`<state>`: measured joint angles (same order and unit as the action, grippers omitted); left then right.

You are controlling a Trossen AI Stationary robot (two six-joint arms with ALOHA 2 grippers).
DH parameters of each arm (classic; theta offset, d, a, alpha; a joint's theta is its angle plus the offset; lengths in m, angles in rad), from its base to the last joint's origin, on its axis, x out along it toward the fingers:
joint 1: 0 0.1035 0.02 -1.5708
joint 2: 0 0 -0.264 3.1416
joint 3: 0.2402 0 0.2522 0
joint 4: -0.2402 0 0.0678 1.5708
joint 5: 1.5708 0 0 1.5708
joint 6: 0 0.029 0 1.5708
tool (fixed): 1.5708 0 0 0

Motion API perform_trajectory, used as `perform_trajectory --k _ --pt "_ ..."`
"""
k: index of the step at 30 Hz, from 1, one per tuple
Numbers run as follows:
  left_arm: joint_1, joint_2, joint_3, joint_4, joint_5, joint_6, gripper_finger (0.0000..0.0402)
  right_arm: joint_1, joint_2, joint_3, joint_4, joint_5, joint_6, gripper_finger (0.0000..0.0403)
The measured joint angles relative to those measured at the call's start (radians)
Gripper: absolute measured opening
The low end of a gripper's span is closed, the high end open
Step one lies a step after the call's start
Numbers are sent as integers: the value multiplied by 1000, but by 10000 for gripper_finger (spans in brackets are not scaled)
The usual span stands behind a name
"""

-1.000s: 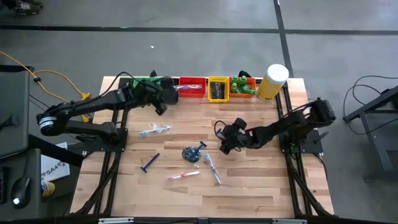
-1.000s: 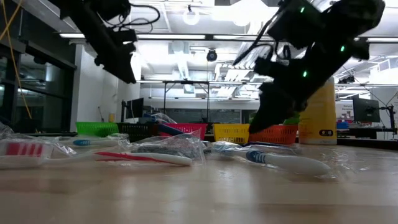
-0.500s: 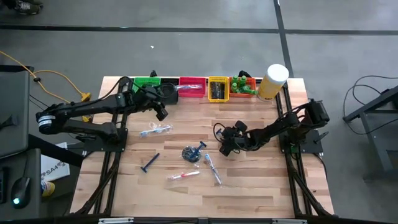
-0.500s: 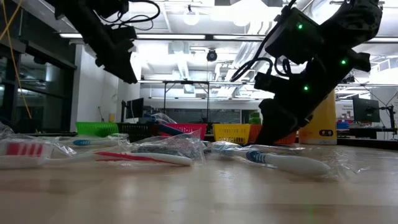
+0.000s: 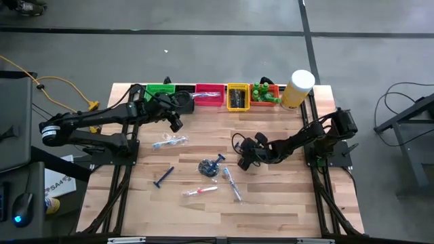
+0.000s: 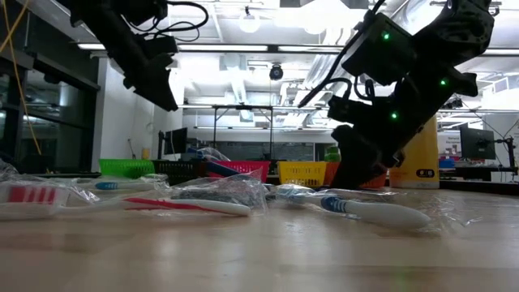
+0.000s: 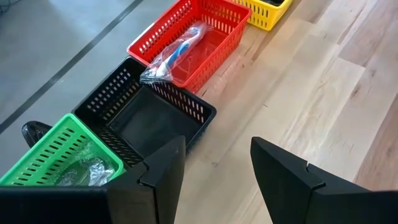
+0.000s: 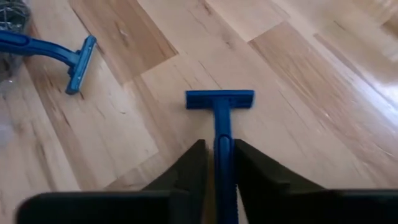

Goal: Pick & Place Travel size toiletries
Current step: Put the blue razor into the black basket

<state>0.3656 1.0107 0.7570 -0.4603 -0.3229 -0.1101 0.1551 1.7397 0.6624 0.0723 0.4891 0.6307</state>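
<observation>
A blue razor (image 8: 219,99) lies on the wood, and my right gripper (image 5: 242,163) is shut on its handle near the table's middle; in the high view the gripper hides it. A second blue razor (image 8: 74,65) lies close by, beside a wrapped dark disc (image 5: 207,167). My left gripper (image 7: 217,174) hangs open with nothing between its fingers, above the table next to the black bin (image 7: 149,121). A wrapped toothbrush (image 5: 169,141), a dark razor (image 5: 163,177), a pink toothbrush (image 5: 200,192) and a blue-white toothbrush (image 5: 232,183) lie flat on the table. My right gripper pinches the razor's handle (image 8: 222,146) between its two fingers, a little behind the head. The fingers slant down from the table's right and lie along the handle. The razor's head (image 8: 219,98) rests on the wood.
Along the far edge stand a green bin (image 5: 159,90), the black bin, a red bin (image 5: 209,95) with a wrapped toothbrush, a yellow bin (image 5: 237,97) and an orange bin (image 5: 266,93) with green bottles. A pale-yellow cylinder (image 5: 297,88) stands at the far right.
My right gripper has sunk toward the table beside the blue-white toothbrush.
</observation>
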Motion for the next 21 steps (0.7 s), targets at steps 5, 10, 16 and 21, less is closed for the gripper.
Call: perform_trajectory --k 5,10,16,21 --pt "0 0 0 -11 1 0 182 -1 0 0 2 -35 1 27" --pt "0 0 0 -27 4 9 182 -2 -7 -1 10 -54 2 27" --pt "-1 -18 0 0 26 26 182 1 -73 -2 14 -20 -45 27" --pt "-18 -21 -37 117 62 27 182 -6 -175 -2 -3 48 -136 27"
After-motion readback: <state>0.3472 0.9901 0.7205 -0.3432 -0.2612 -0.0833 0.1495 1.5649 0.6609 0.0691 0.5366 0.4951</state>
